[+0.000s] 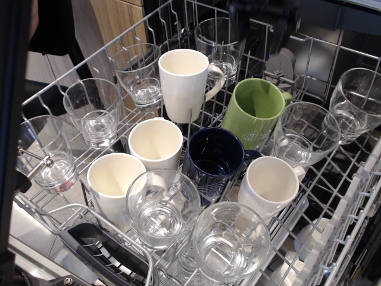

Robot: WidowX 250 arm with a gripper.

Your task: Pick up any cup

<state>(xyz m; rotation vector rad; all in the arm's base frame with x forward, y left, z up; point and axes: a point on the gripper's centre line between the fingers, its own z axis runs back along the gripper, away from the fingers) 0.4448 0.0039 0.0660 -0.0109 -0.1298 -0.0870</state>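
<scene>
The cup (256, 113) is an olive-green mug with faint pale print. It stands tilted in the upper dishwasher rack (41, 95), right of centre, with its handle at the upper right. Nothing touches it. A dark, blurred shape at the top edge, above and behind the cup, looks like my gripper (259, 15). Its fingers are not distinguishable, so I cannot tell how the jaws stand.
White mugs (184, 83) (155, 143) (113, 182) (271, 185) and a dark navy mug (213, 158) crowd the cup's left and front. Clear glasses (303, 134) (357, 104) (220, 42) stand close by on its right and behind it. A dark band (11, 143) covers the left edge.
</scene>
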